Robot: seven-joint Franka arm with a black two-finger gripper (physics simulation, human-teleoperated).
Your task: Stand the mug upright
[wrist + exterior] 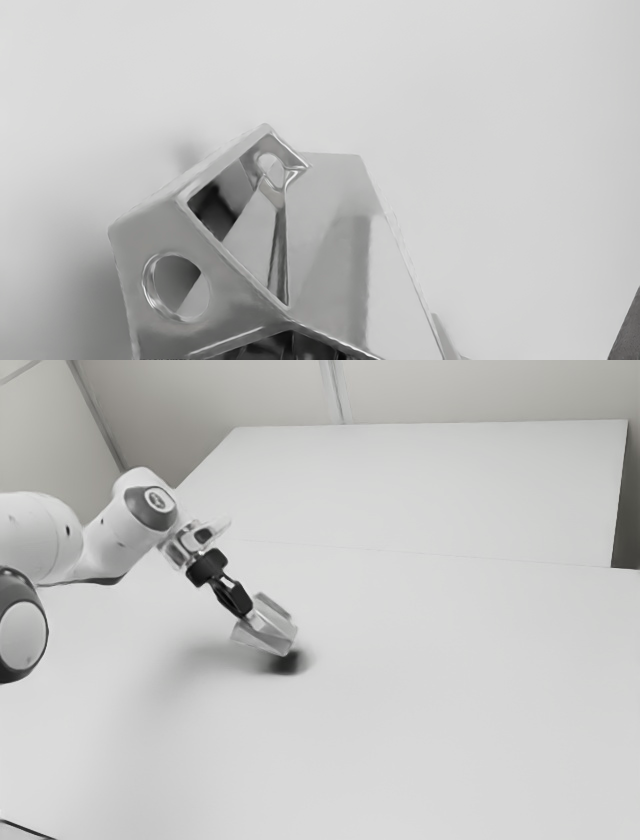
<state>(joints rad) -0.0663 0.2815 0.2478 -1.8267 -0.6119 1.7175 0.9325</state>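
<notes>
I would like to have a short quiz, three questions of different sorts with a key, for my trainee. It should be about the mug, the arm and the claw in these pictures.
1. True or false: the mug is standing upright.
2. Choose one: in the exterior view, the arm comes in from
A) the view's right
B) the view's left
C) the view's bottom edge
3. Fill in the colour: in the exterior view, the claw beside the mug is ____.

Key: 1 false; 2 B; 3 black
</notes>
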